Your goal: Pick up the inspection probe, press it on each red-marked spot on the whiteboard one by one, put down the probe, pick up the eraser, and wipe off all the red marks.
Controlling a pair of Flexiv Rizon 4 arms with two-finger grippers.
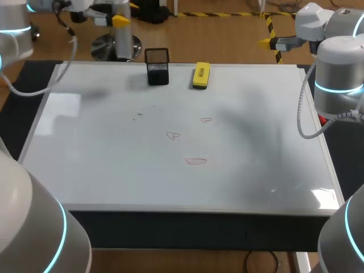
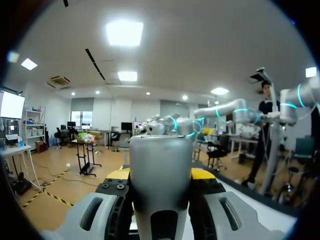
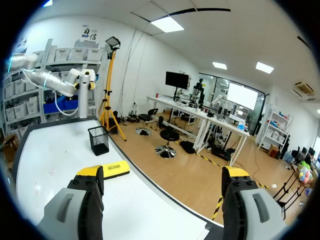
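The left end effector (image 2: 160, 176) is clamped on the inspection probe (image 2: 160, 150), held upright with its long axis vertical, beyond the whiteboard's (image 1: 102, 170) far edge. The right end effector (image 3: 163, 174) is wide open and empty. The eraser (image 1: 201, 75) lies lengthwise near-to-far by that edge, beside a mesh cup (image 1: 157, 66); red marks (image 1: 195, 161) sit mid-board

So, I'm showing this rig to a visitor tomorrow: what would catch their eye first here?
Probably the big whiteboard taking up most of the head view, with three small red marks near its middle. Then the yellow eraser and the black mesh holder, apart but near each other at its far edge. Close up, the left gripper is shut on a grey probe that takes up the lower middle of the left wrist view.
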